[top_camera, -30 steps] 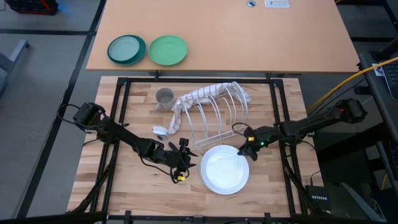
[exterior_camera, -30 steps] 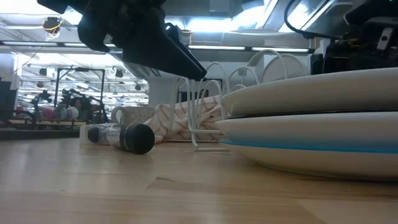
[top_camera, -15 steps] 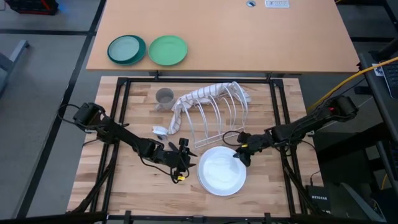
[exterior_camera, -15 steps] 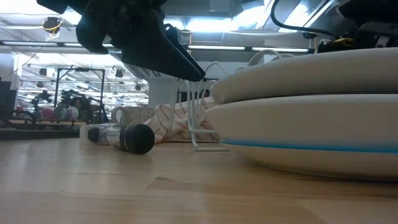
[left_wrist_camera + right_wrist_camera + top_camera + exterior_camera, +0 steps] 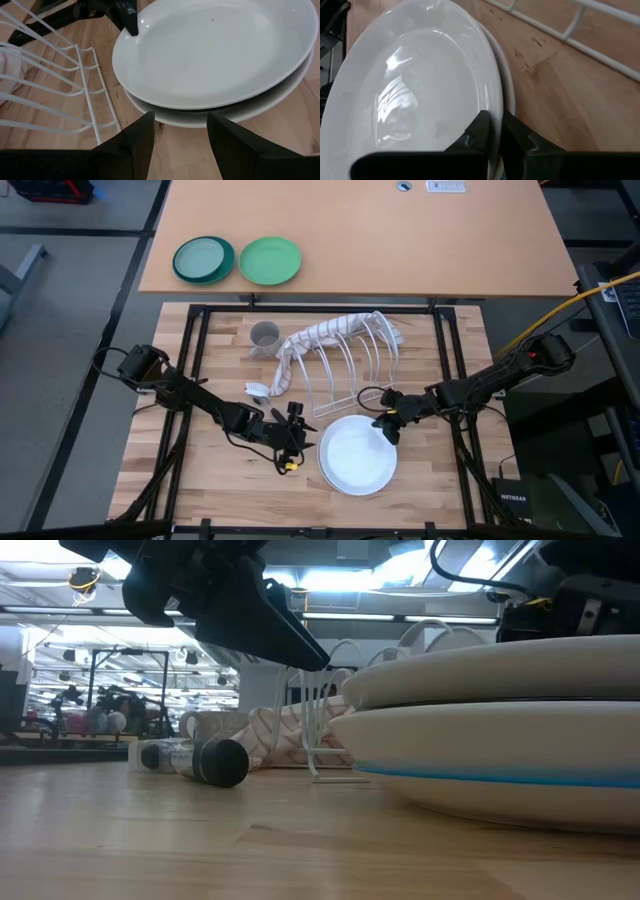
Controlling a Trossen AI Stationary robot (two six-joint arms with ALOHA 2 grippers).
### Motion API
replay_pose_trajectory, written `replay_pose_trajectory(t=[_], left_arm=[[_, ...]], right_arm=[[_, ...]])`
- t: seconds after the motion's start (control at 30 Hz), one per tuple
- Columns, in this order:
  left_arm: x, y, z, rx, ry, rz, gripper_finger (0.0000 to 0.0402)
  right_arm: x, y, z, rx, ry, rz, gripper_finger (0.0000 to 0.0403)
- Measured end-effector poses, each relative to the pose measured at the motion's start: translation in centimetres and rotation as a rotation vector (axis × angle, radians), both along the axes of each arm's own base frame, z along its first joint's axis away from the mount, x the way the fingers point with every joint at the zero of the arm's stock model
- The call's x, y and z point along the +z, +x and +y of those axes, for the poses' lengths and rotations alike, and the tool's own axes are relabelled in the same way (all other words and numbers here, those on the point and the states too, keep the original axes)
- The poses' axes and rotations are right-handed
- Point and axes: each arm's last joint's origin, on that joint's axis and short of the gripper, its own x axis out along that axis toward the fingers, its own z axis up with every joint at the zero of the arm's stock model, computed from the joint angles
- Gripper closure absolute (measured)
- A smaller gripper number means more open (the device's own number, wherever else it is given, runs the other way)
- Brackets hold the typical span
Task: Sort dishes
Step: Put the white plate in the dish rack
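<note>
A stack of round plates (image 5: pixel 357 455) lies on the wooden table near its front, right of the middle. The top plate (image 5: pixel 215 50) is white. Under it show a dark edge (image 5: pixel 200 111), a white plate (image 5: pixel 480 750) and a light blue rim (image 5: pixel 500 778). My right gripper (image 5: pixel 387 427) is shut on the top plate at the stack's far right side. My left gripper (image 5: pixel 297 435) is open and empty just left of the stack, its fingers (image 5: pixel 142 142) higher than the plates. A small grey cup (image 5: pixel 264 336) stands at the far left of the table. My right gripper pinches the top white plate's rim (image 5: pixel 496 102) between its two fingers, at the plate's far right side; the rim runs into the narrow gap between them. The fingers come slanting down from the table's right. The plate lies nearly level on the stack.
A white wire dish rack (image 5: pixel 350 365) stands just behind the plates, with a striped cloth (image 5: pixel 320 340) draped over its far left side. A small clear and black object (image 5: pixel 257 390) lies left of the rack. A teal plate (image 5: pixel 203 259) and a green plate (image 5: pixel 270 260) sit on the far desk.
My right gripper has moved toward the table's left edge and slightly nearer, taking the top white plate with it. The plate has slid left over the stack.
</note>
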Motion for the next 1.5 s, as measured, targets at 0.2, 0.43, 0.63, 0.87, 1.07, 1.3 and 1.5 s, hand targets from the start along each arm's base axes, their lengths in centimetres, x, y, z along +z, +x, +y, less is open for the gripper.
replay_pose_trajectory(t=[0.2, 0.43, 0.63, 0.87, 1.07, 1.3, 1.5], left_arm=[[0.0, 0.0, 0.0, 0.000, 0.002, 0.005, 0.0231], [0.0, 0.0, 0.0, 0.000, 0.002, 0.005, 0.0231], [0.0, 0.0, 0.0, 0.000, 0.002, 0.004, 0.0231], [0.0, 0.0, 0.0, 0.010, 0.008, 0.000, 0.0231], [0.4, 0.2, 0.1, 0.087, -0.031, -0.060, 0.0231], [0.6, 0.3, 0.1, 0.168, -0.152, -0.100, 0.0231], [0.6, 0.4, 0.3, 0.296, -0.362, -0.125, 0.0231]], right_arm=[[0.0, 0.0, 0.0, 0.001, -0.010, -0.010, 0.0369], [0.1, 0.1, -0.1, -0.012, -0.051, -0.026, 0.0376], [0.1, 0.1, -0.2, -0.030, -0.077, -0.035, 0.0376], [1.5, 1.0, 0.0, 0.006, -0.155, -0.084, 0.0377], [2.9, 1.8, 0.2, 0.027, -0.220, -0.123, 0.0377], [4.5, 2.4, 0.3, 0.035, -0.290, -0.115, 0.0378], [5.8, 3.0, 0.4, 0.061, -0.336, -0.156, 0.0378]])
